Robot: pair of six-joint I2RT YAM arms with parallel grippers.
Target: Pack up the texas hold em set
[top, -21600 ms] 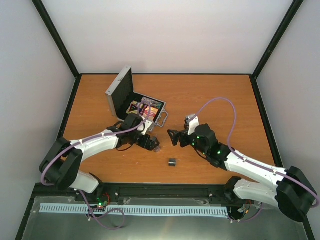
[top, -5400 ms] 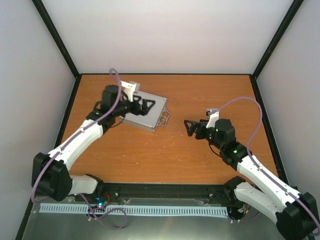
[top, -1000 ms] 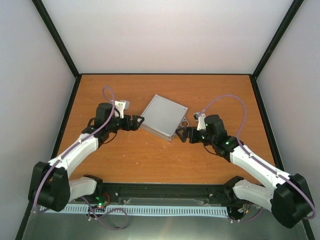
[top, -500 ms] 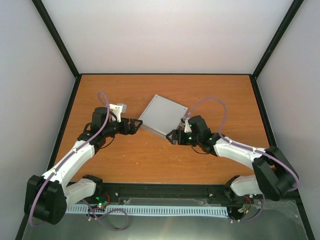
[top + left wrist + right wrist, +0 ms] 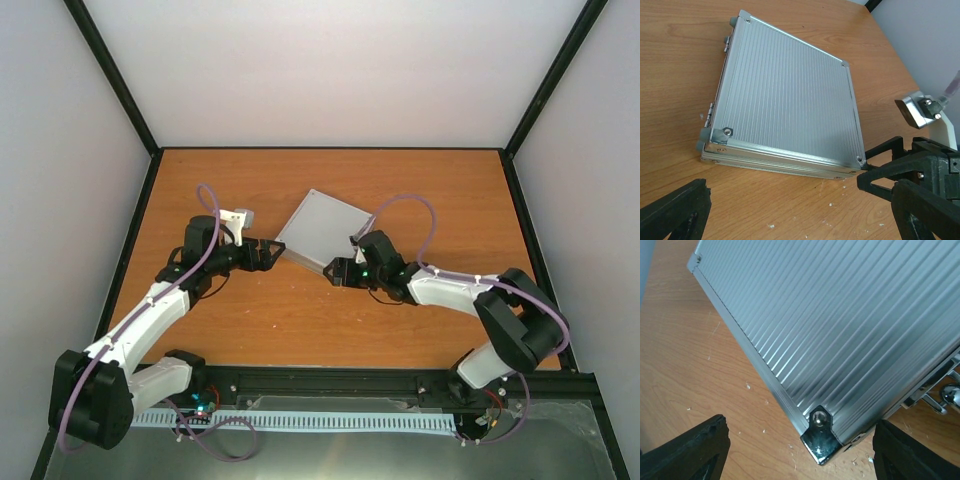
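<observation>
Orange wooden table [image 5: 440,190], white walls all round, and the silver case [image 5: 322,230] now lies shut and flat on it. About twenty seconds back its lid stood open with the bits showing inside. A few seconds ago it was already closed, but further toward the back-left corner of the table and squarer to it. Since then it has turned, so one corner points at the arms.

The right gripper [image 5: 333,271] has swung in from the case's handle side and now sits at that near corner. Its jaws are spread wide with the black corner cap [image 5: 820,436] between them, and they grip nothing. The metal handle [image 5: 945,392] peeks out just past the case's right edge, and from above the right wrist covers it.

The left gripper [image 5: 276,252] has barely moved in the last half second. It's just off the case's left corner, jaws also open and empty. There are small white flecks [image 5: 748,386] on the wood beside the case's near edge.
</observation>
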